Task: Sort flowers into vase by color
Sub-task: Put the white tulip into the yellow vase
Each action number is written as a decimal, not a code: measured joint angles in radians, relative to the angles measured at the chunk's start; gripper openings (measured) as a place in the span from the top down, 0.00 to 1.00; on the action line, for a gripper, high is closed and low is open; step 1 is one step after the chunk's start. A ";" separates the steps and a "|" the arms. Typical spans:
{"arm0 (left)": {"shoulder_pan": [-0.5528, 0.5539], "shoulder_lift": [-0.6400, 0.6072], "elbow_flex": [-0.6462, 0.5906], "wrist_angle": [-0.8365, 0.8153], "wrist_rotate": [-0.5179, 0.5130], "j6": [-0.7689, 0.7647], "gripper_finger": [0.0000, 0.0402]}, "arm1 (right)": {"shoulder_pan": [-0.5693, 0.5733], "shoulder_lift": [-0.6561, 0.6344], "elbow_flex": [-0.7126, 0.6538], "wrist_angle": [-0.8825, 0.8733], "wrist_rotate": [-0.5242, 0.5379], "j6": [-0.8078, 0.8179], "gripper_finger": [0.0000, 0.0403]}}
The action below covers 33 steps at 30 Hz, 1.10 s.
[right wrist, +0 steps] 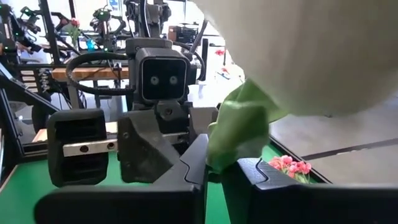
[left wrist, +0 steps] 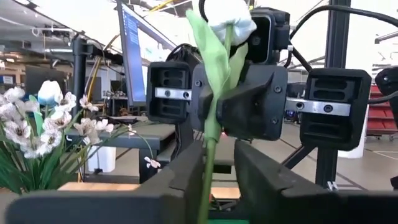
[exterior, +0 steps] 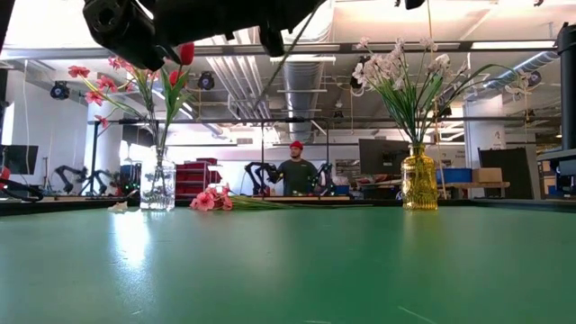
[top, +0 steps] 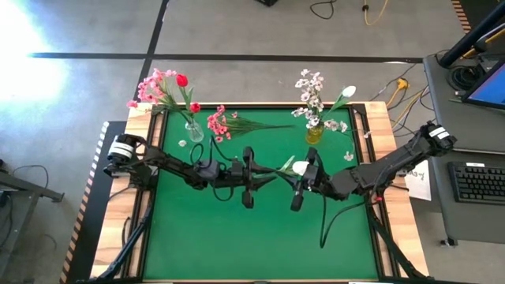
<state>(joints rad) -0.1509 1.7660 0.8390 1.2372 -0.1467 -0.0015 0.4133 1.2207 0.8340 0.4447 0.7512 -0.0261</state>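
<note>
High view: both arms meet above the middle of the green desk point(top: 260, 244), facing each other with a white tulip point(top: 300, 167) held between them. The left claw point(top: 248, 177) is opening around the tulip's thin green stem; in the left wrist view its fingers point(left wrist: 186, 171) stand apart around the stem just below the leaves. The right claw point(top: 298, 183) is closed on the tulip, gripping it at the leaves right under the white bud point(right wrist: 311, 50). Beyond the tulip, at the desk's far edge, stand two vases: a clear vase point(top: 194, 130) with red and pink flowers toward the left arm's side, and a yellow vase point(top: 314, 132) with white flowers toward the right arm's side. A pink spray point(top: 218, 124) lies on the desk beside the clear vase.
</note>
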 joint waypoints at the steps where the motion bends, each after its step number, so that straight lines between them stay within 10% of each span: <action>1: 0.000 0.000 -0.001 -0.006 0.000 -0.005 0.78 | 0.000 -0.001 0.005 -0.006 0.000 -0.001 0.94; 13: 0.000 -0.074 -0.004 -0.309 0.001 -0.064 0.52 | -0.008 -0.055 0.334 -0.671 0.008 0.179 0.95; 33: 0.000 -0.363 -0.004 -0.909 -0.001 -0.033 0.50 | -0.121 -0.055 0.916 -1.285 0.101 0.225 0.96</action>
<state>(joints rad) -0.1513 1.4030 0.8349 0.3286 -0.1474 -0.0349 0.2924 1.1660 1.7497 -0.8402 0.8526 0.1987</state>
